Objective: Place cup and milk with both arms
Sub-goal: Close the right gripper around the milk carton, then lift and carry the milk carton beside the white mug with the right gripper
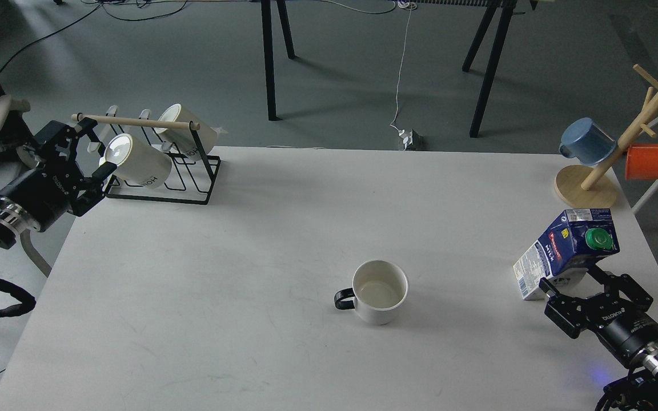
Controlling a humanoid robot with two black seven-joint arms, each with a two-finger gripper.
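The cream-white cup with a black loop handle stands upright at the middle front of the white table, handle to the left. The blue and white milk carton with a green cap stands near the right edge. My right gripper is open, its fingers on either side of the carton's near bottom corner, not closed on it. My left gripper is open at the table's far left corner, next to the mug rack, far from the cup.
A black wire rack with a wooden bar holds two white lettered mugs at the back left. A wooden mug tree with a blue mug and an orange mug stands at the back right. Table legs and cables lie beyond.
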